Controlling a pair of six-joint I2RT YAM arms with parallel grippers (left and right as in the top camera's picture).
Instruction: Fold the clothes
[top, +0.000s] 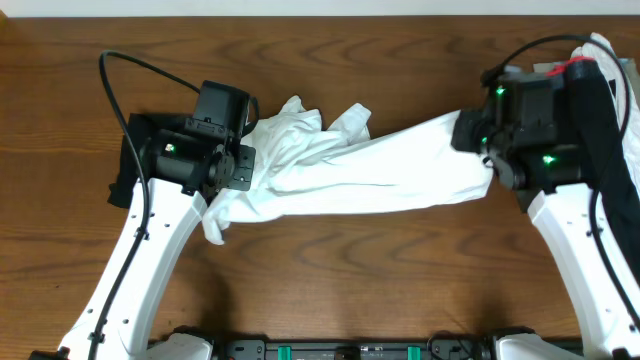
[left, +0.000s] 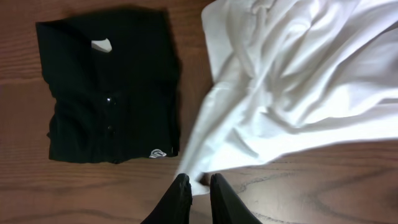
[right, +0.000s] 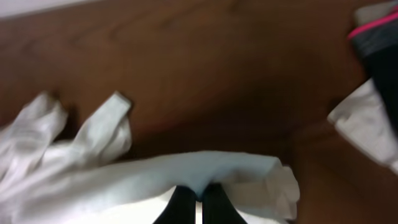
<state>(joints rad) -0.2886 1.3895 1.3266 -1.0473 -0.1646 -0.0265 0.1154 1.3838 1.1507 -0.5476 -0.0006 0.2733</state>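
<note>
The left gripper (left: 200, 190) is slightly open above a corner of the white shirt (top: 370, 165). The right gripper (right: 198, 202) pinches its other end. The cloth spreads out beyond both fingertips.

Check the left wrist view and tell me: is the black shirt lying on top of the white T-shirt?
No, the black shirt lies folded beside the white T-shirt, not on it.

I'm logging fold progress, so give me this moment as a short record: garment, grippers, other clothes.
garment: white T-shirt, crumpled, stretched across the table between both grippers
left gripper: slightly open above its left end
right gripper: shut on its right end
other clothes: folded black shirt at left; loose pile at far right
</note>
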